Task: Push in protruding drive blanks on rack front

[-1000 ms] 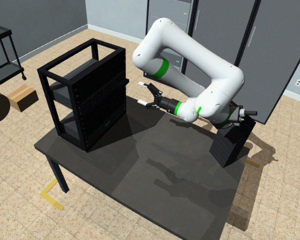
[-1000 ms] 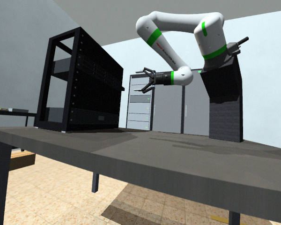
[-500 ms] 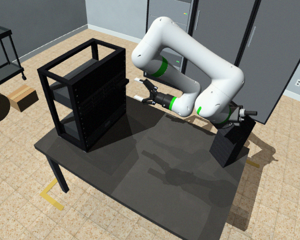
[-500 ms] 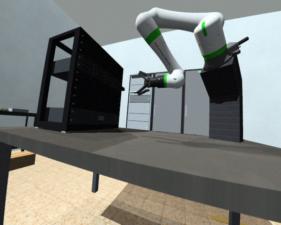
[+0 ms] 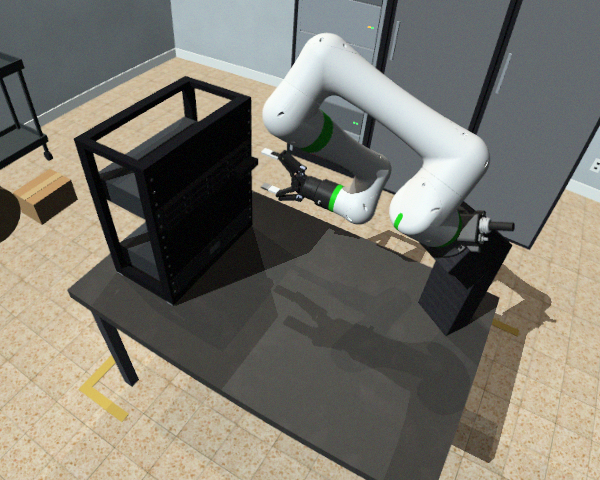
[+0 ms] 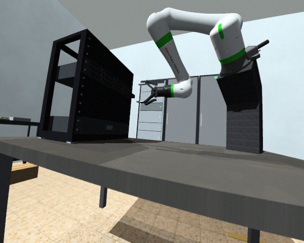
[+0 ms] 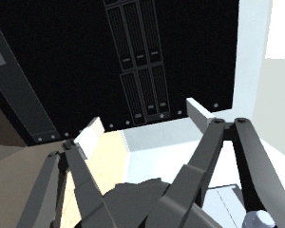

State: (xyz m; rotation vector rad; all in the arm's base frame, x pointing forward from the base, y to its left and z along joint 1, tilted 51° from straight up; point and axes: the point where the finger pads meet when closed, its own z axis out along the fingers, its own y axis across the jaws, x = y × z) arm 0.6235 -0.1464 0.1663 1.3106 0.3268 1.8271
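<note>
Gripper [image 5: 270, 173] spread fully, holding nothing, touching nothing, near the rack's front.

From my seat the risk starts at the near corner of the desk [image 6: 173, 167]: the rack [image 5: 135, 160] stands loose toward its far end, so a high or off-centre shove on the drive blank [image 5: 248, 163] jutting at the front's far edge could, I judge, tip or slide it.

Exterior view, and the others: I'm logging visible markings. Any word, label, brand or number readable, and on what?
Red lettering on the arm's forearm: too small and blurred to read.
Pale label patch on the rack's lowest front panel: no legible text.
Nothing else carries text.
</note>
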